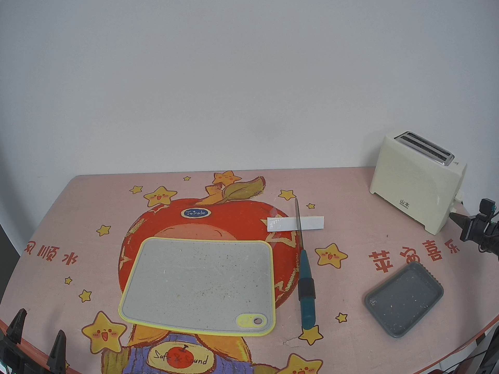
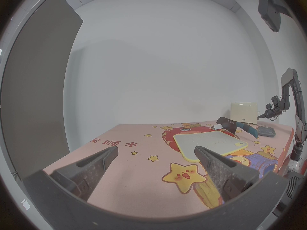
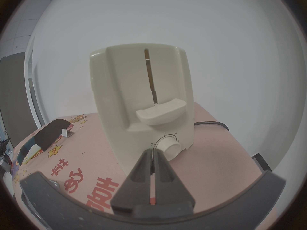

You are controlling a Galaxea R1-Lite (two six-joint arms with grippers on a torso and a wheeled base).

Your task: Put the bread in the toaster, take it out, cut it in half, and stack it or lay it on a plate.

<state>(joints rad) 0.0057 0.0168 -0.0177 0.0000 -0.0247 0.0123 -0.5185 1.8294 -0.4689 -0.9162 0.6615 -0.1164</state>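
**A:** While the right arm waits by the toaster, how does everything lie, left to right?

**B:** The left gripper (image 1: 40, 323) hangs at the near left corner, its fingers spread wide and holding nothing. Next is the cutting board (image 1: 197, 281), bare but for crumbs. The knife (image 1: 305, 281) lies just beside the board's right edge, handle toward us. The grey plate (image 1: 404, 299) sits near the right front, with the toaster (image 1: 416, 183) behind it. The right gripper (image 1: 453, 216) is pinched to a closed point with nothing in it, and it aims at the toaster's end.

**A:** And the bread?

**B:** I cannot tell whether a slice sits down in the slots (image 1: 423, 148). The lever (image 3: 161, 112) is low on its track, so I judge the bread is inside.

**A:** What could go wrong?

**B:** A closed tip gets little hold on that curved lever. If it slips off, it could strike the dial (image 3: 168, 146) just below and change the setting. A sideways push could also make the toaster slide or drag on its cord (image 3: 211, 124).

**A:** How do the views differ?

**B:** The head view looks down on the slots and the whole layout. The right wrist view faces the toaster's end, with lever, dial and cord. The left wrist view makes the gap between the left fingers plain.
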